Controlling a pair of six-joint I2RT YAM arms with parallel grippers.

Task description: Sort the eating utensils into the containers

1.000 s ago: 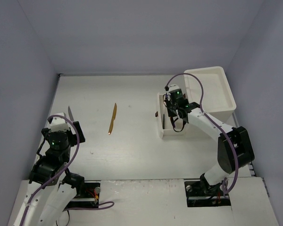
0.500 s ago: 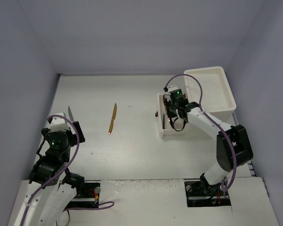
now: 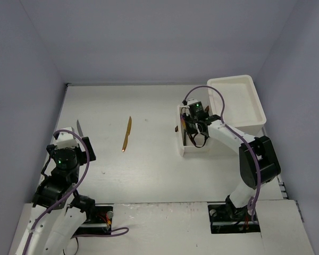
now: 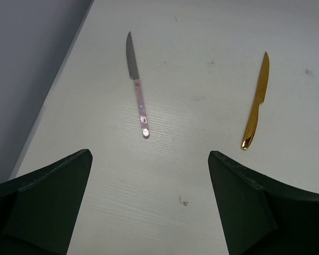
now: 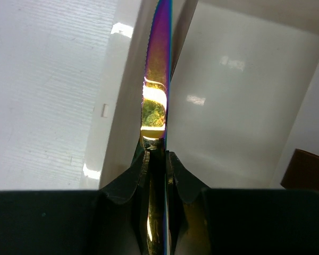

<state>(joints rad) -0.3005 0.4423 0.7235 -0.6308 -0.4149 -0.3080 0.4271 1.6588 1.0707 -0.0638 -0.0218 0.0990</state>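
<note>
The right gripper (image 5: 157, 159) is closed narrow on the handle of the iridescent knife (image 5: 158, 69); its fingers (image 5: 122, 183) press against both sides of the handle with no gap visible. The blade projects straight ahead of the jaws, so the long axis of the knife coincides with the forward axis of the gripper. In the right wrist view this axis runs parallel to a long wall of the pulled-out drawer (image 5: 239, 106) and lies inside the rim of that wall: the blade is over the drawer's interior. The height of the knife above the rim cannot be determined. The top view shows this drawer just beside the drawer unit (image 3: 236, 106). Judgement: release calls for no sideways shift, with the axis kept parallel to the wall so that the full length clears the rim. The left gripper (image 4: 151, 207) is wide open and empty above the table. The pink-handled knife (image 4: 138, 90) lies ahead of it, slightly left of centre, and the gold knife (image 4: 257, 103) lies ahead to the right. Both point away with their tips, roughly along the forward axis, so the jaws would close across a handle without a wrist turn. Both knives lie well apart from the drawer and nearer the left arm
</note>
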